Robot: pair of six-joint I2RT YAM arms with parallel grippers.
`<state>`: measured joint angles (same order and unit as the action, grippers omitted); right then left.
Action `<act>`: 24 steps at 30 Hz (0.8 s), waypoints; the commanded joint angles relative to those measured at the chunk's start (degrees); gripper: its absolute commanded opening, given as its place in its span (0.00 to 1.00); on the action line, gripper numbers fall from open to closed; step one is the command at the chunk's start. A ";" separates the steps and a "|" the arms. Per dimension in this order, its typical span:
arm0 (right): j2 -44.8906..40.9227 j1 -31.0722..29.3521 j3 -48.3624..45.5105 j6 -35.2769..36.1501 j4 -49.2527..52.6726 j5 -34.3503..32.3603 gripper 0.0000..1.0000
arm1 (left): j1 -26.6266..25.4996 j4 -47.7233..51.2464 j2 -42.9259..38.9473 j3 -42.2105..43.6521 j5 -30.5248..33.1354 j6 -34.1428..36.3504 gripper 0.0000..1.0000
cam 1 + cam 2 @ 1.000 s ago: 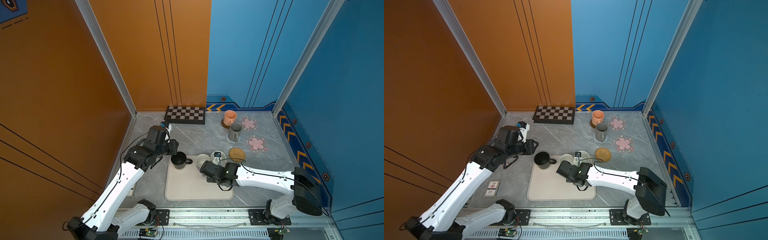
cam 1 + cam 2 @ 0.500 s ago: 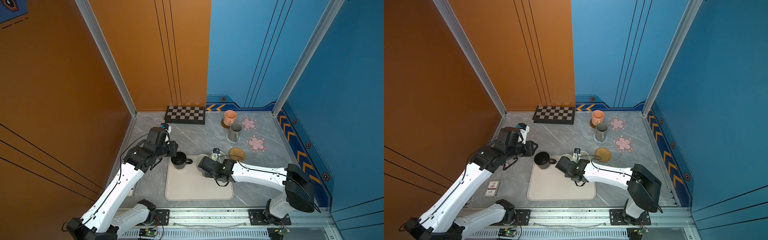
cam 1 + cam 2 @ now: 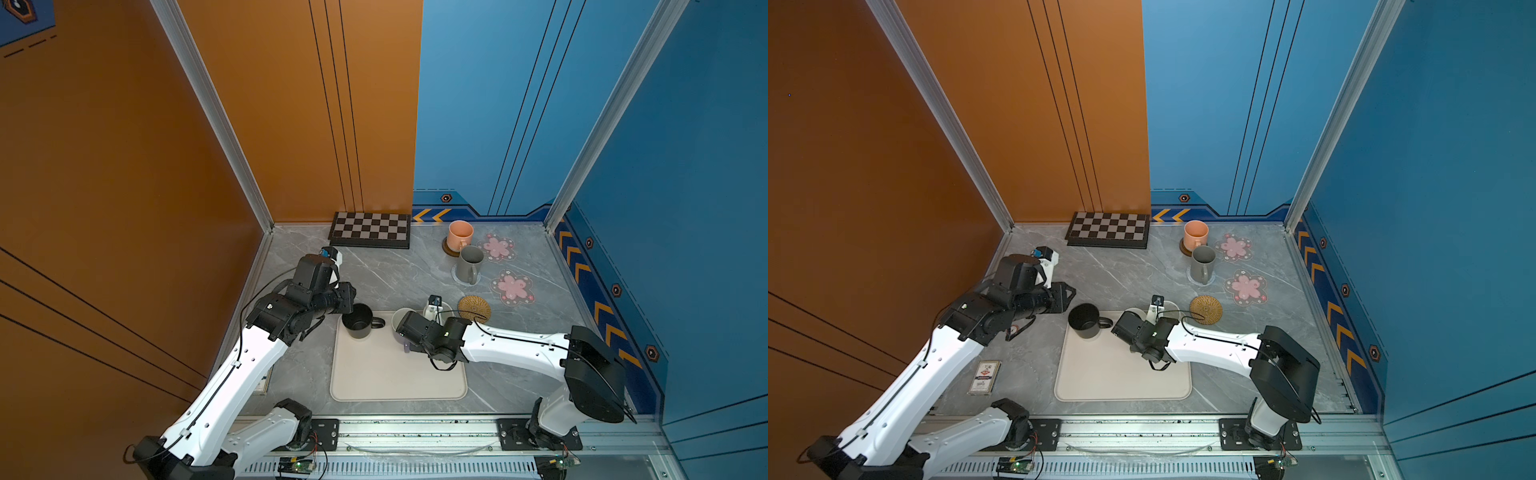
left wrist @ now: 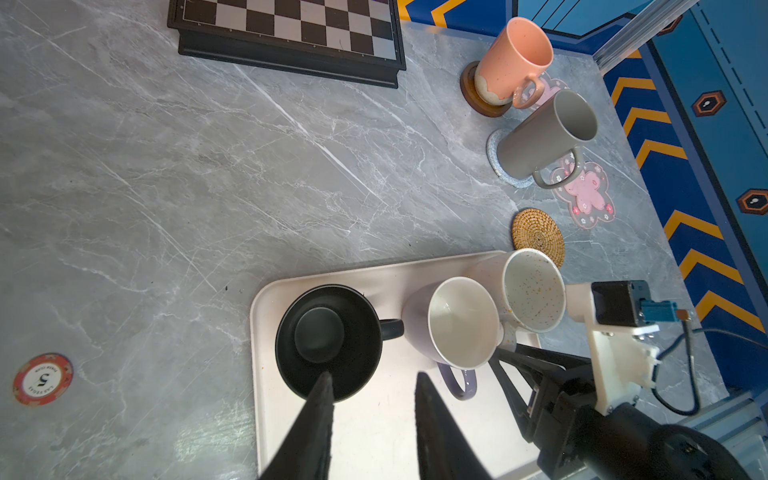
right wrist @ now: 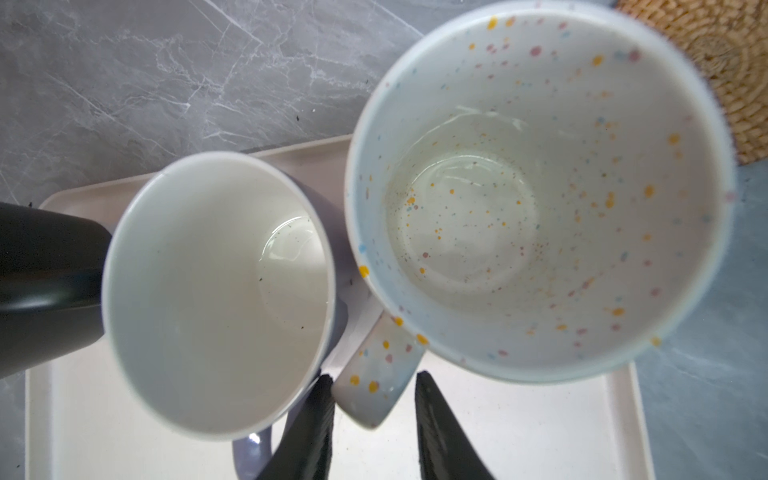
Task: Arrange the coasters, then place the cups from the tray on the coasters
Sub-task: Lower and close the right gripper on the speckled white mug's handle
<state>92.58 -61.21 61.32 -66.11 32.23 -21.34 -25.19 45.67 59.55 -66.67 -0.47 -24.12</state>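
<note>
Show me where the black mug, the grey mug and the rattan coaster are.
black mug (image 3: 357, 319): in a top view, on its dark inside.
grey mug (image 3: 464, 269): in a top view, on its outer wall.
rattan coaster (image 3: 473, 306): in a top view, on its woven centre.

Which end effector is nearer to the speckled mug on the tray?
Right. The right end effector is at the speckled mug, fingers either side of its handle. The left end effector is at the tray's other side, by the black mug.

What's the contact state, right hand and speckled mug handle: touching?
Cannot tell. In the right wrist view the right hand straddles the speckled mug's handle, fingers close on both sides, but blur hides any gap or contact.
</note>
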 commanded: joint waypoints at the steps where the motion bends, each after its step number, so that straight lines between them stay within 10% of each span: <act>1: -1.50 1.14 -1.95 -2.31 1.67 -2.94 0.35 | -0.65 0.80 -0.49 1.01 1.00 -0.82 0.34; 24: -7.10 2.53 -5.19 1.66 6.34 -2.36 0.40 | -3.41 0.79 0.92 -0.04 2.21 -1.80 0.34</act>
<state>84.27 -59.16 55.37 -67.33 35.57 -23.00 -27.90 45.71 60.12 -66.32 -0.03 -25.19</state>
